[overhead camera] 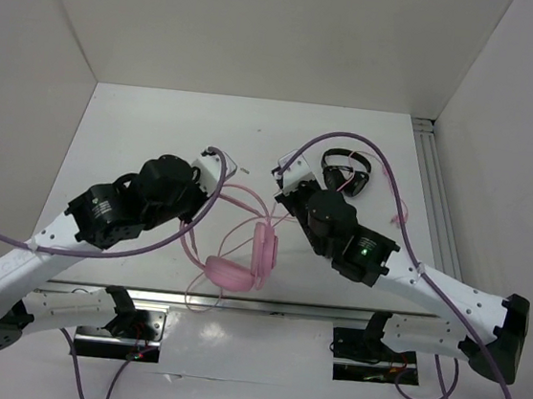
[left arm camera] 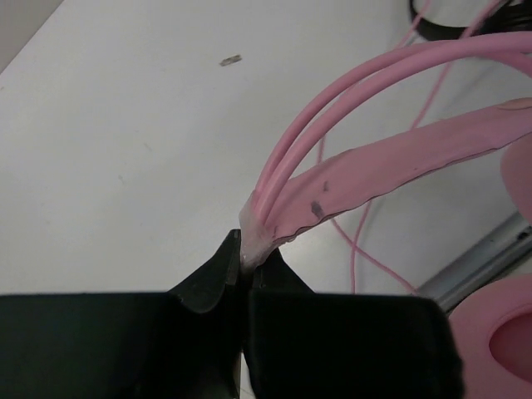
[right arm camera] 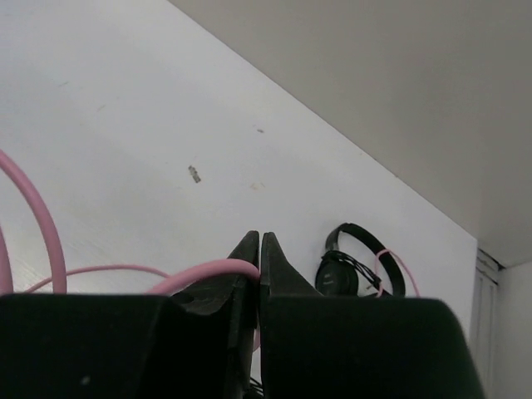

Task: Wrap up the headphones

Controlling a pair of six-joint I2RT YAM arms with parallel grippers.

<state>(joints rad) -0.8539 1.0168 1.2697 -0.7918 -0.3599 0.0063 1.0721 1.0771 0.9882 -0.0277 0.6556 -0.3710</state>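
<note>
The headphones (overhead camera: pixel 230 274) are in the middle of the table (overhead camera: pixel 149 128), toward its near edge, between the two arms. In the top view the two padded earcups are close to each other just behind the metal rail (overhead camera: pixel 312 309) that runs along the near side. One cup shows its flat face and the other stands more on its edge. I cannot tell if they rest on the table or hang a little above it. The thin double-wire headband (left arm camera: pixel 374 96) rises from the cups toward the far left, with the pink strap under it.

The left gripper (left arm camera: pixel 247 264) holds the middle of this headband. Its jaws are pressed together on the pale piece where the two wires and the strap meet. The thin pink cable (left arm camera: pixel 356 241) runs on the table under the headband, and one loop of it reaches over the rail.

The right gripper (right arm camera: pixel 259 245) is to the right of the headband, and its jaws are almost fully together. A pink strand passes between them. It seems to be the cable, but I cannot say this for sure.

Behind the right gripper, near the far right part of the table, lies a small black headset (overhead camera: pixel 344 175), well apart from the pink one.
</note>
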